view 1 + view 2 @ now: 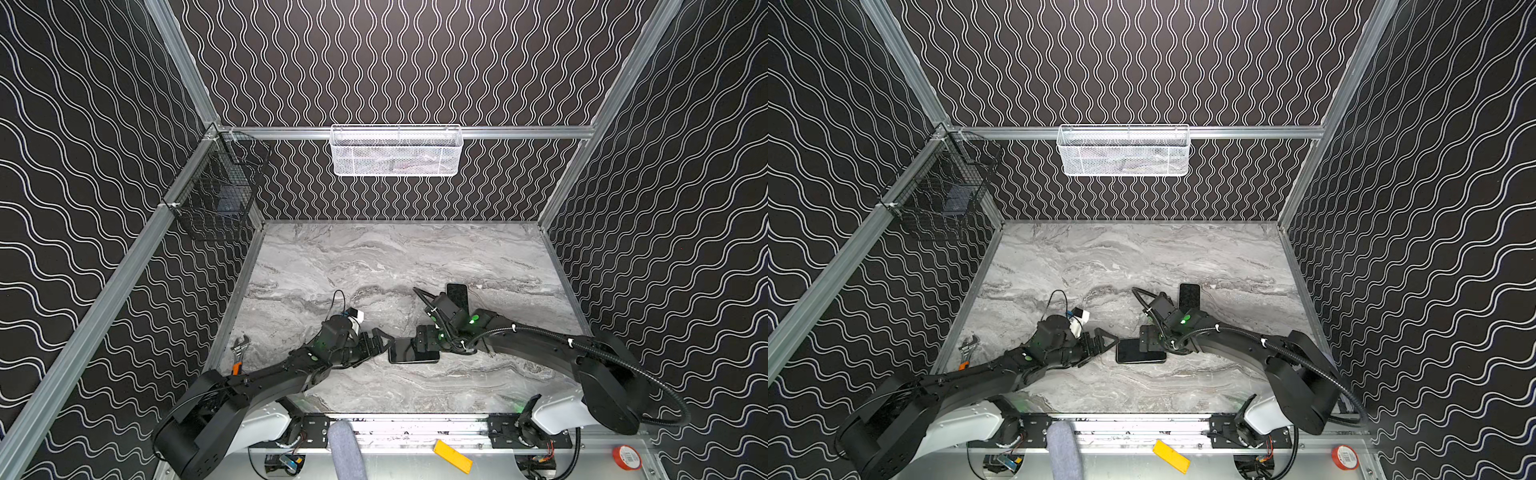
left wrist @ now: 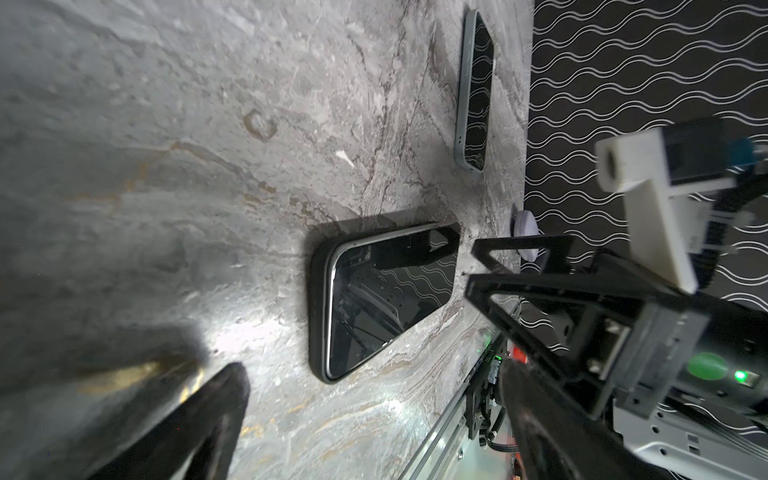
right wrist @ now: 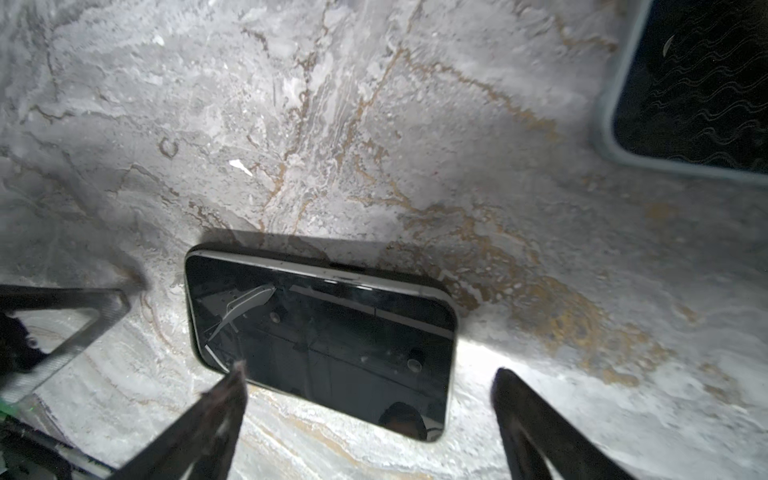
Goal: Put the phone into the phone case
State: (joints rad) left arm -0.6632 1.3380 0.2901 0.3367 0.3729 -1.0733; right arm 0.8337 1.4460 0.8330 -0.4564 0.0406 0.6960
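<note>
Marble counter (image 1: pixel 374 266), both top views: phone (image 1: pixel 403 354) near the front edge's middle, left gripper (image 1: pixel 384 345) spread just beside its end. Left wrist: phone lies in the black case (image 2: pixel 319 299). Right wrist: right gripper (image 3: pixel 370 370) spread, straddling it. Likely seating; next, press its edges down.

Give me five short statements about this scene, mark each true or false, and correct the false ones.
1. The left gripper and the right gripper are both open. True.
2. The left gripper holds the phone. False: its open jaws are beside the phone and grip nothing.
3. The phone lies flat, screen up, on the table. True.
4. The white mesh basket stands on the table. False: it hangs from the rail on the back wall.
5. A wrench lies near the table's left edge. True.
</note>
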